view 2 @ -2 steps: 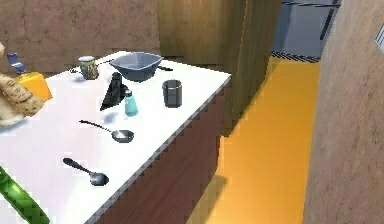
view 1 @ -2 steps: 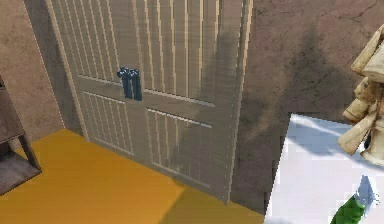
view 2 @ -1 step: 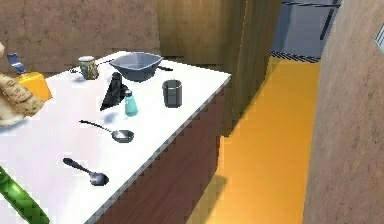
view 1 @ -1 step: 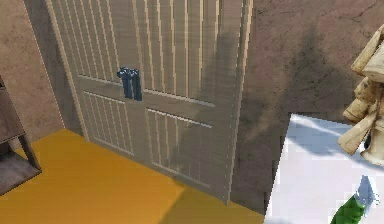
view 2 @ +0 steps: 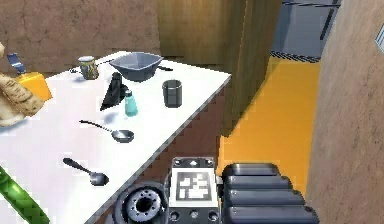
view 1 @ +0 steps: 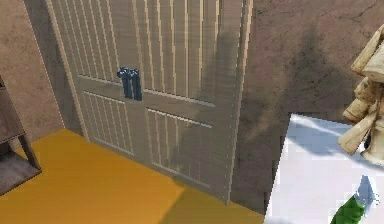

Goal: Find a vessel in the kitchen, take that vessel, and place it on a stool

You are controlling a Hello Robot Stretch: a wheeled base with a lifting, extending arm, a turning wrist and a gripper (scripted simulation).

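On the white counter [view 2: 60,140] in the arm side view stand three vessels. A grey-blue bowl [view 2: 138,65] sits at the far end, a dark cup [view 2: 173,93] is near the right edge, and a small mug [view 2: 88,67] is left of the bowl. At the bottom edge, the gripper's dark body [view 2: 142,205] sits left of a white marked square [view 2: 195,187], low against the counter's front. Its far end is hard to make out, so I cannot tell whether it holds anything.
A dark cone [view 2: 113,90], a teal bottle [view 2: 129,102], two ladles [view 2: 110,129], a green bottle [view 1: 350,212] and bread [view 2: 12,97] share the counter. Yellow floor [view 2: 275,95] runs right of it toward a fridge [view 2: 310,25]. Ahead is a panelled double door [view 1: 150,70].
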